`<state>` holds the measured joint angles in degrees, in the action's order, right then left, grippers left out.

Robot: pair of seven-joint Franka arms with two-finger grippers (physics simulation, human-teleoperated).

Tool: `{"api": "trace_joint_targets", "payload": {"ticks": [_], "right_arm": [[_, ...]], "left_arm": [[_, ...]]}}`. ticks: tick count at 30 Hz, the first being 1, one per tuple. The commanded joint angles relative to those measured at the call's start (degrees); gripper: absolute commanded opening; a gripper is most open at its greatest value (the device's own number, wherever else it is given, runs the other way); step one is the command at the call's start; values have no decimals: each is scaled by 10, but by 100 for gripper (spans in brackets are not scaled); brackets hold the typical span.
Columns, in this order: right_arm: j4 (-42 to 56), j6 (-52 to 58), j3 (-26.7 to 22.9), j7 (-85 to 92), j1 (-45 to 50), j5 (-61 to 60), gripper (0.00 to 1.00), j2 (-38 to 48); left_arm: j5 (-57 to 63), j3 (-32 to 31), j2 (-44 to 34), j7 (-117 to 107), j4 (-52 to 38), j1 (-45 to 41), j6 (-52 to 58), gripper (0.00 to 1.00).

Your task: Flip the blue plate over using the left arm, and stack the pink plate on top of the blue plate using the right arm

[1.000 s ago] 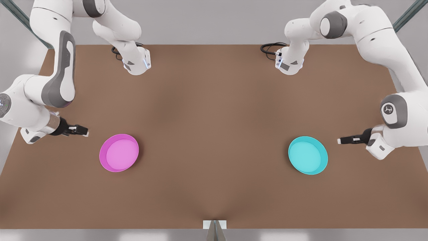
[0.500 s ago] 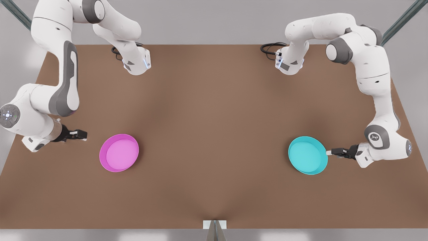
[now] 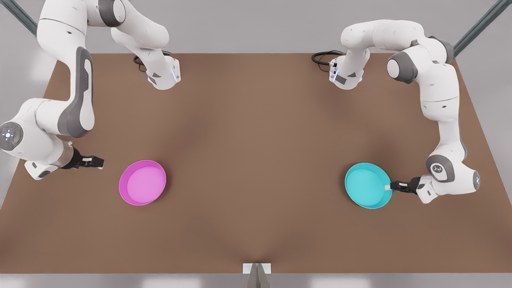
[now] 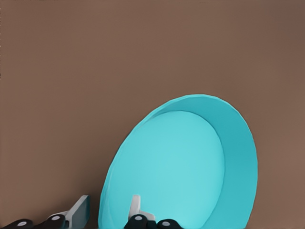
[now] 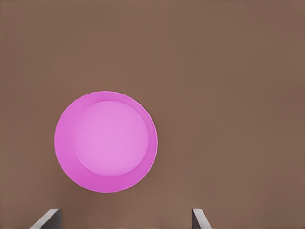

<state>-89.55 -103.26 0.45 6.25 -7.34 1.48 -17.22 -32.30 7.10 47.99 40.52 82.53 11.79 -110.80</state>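
— Two plates on the brown table, is that right?

— Yes. The blue plate lies rim up towards the front view's right, on the near half of the table. The pink plate lies rim up towards the front view's left, level with it and well apart from it.

— Where is your left gripper?

— My left gripper is low at the blue plate's right edge, as the front view has it. In my left wrist view one fingertip stands inside the dish and the other outside the wall, so the rim of the blue plate sits between my fingers. There is a gap on the outer side; the jaws are parted, not clamped.

— And the right one?

— My right gripper hangs to the left of the pink plate in the front view, near it but not touching. Its fingers are spread wide: in my right wrist view the two tips frame the pink plate, which lies flat on the table ahead of them.
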Motion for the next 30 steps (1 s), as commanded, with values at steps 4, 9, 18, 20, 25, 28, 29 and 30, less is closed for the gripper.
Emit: {"api": "trace_joint_targets", "payload": {"ticks": [4,9,18,20,25,28,29,30], "right_arm": [[0,-1,1,-1,7,0,100,1],[1,-2,1,-1,7,0,100,1],[1,-1,0,-1,7,1,100,2],[1,-1,1,0,7,1,100,3],[1,1,0,0,7,1,100,6],[1,1,0,0,7,1,100,5],[1,1,0,0,7,1,100,5],[1,0,0,0,6,1,100,5]], "left_arm": [[3,0,2,0,0,-5,-6,42],[4,0,9,0,1,-5,-26,41],[4,-1,13,0,0,-5,-26,26],[4,-1,13,0,0,-5,-26,26],[3,-2,15,0,0,-6,-26,26],[1,-2,18,0,0,-6,-28,24],[1,-2,18,0,0,-6,-28,23],[1,-2,16,-2,0,-6,-27,22]]}}
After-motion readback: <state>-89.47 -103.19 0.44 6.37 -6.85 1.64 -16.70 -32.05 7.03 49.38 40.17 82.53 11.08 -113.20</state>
